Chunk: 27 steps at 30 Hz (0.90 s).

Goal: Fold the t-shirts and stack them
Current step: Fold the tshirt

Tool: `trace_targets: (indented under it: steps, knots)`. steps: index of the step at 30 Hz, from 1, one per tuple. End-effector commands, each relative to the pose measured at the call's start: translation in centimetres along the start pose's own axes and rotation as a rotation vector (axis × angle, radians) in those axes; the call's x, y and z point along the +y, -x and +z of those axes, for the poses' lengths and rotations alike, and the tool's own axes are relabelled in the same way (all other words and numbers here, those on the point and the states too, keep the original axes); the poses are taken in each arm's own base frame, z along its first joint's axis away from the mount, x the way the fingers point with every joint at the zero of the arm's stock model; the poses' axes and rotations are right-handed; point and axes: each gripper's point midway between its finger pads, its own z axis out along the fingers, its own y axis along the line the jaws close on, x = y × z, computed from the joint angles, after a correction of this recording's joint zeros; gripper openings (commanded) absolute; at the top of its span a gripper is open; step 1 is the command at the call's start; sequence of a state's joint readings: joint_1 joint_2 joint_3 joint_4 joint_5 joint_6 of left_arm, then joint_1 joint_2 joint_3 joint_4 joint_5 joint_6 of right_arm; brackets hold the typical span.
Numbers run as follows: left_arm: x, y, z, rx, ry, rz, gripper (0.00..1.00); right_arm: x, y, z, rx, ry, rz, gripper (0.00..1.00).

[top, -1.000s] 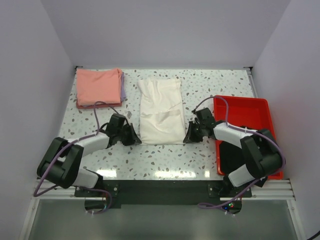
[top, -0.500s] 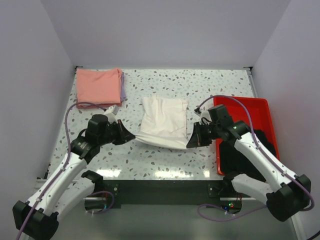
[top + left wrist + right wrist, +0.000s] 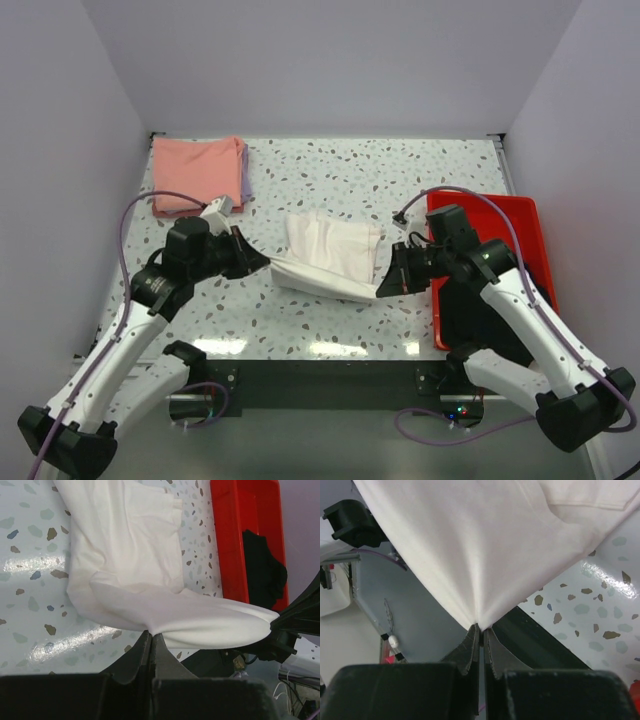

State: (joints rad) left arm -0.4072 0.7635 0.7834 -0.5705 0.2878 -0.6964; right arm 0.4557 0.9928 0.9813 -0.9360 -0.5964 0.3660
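Note:
The cream-white t-shirt (image 3: 330, 255) hangs between both grippers above the table's middle, its near edge lifted and stretched, its far part still resting on the table. My left gripper (image 3: 265, 262) is shut on the shirt's near left corner (image 3: 150, 630). My right gripper (image 3: 382, 288) is shut on the near right corner (image 3: 480, 622). The salmon-pink t-shirt (image 3: 197, 173) lies folded at the far left on top of the lavender t-shirt (image 3: 245, 170), of which only the right edge shows. No red print shows on the cream shirt.
A red plastic tray (image 3: 485, 210) with a black cloth (image 3: 475, 310) inside stands at the right, under my right arm; it also shows in the left wrist view (image 3: 235, 525). White walls enclose the speckled table (image 3: 400, 170).
Both grippers have risen from the table with the cream shirt's near corners. The near edge has lifted and the shirt's far end has been drawn toward the table's front.

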Motion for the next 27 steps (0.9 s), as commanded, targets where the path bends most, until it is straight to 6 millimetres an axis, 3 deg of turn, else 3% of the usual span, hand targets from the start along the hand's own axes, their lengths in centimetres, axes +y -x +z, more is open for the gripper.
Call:
trace_targets:
  steps: [1, 7, 12, 22, 27]
  knots:
    - [-0.2, 4.4, 0.5, -0.134, 0.049, 0.030, 0.00, -0.7, 1.2, -1.0, -0.046, -0.089, -0.002, 0.00]
    - [-0.7, 7.0, 2.7, -0.171, 0.058, 0.045, 0.00, -1.4, 4.0, -0.6, -0.108, -0.144, -0.015, 0.00]
    - [-0.9, 9.1, 4.4, -0.209, 0.070, 0.040, 0.00, -3.2, 7.2, -0.5, -0.167, -0.247, -0.016, 0.00]
    - [0.4, 12.5, 8.5, -0.213, 0.150, 0.038, 0.00, -4.4, 12.7, -0.2, -0.292, -0.231, 0.017, 0.00]
    - [1.5, 13.2, 10.5, -0.186, 0.181, 0.038, 0.00, -5.1, 14.8, 0.5, -0.292, -0.196, 0.033, 0.00]
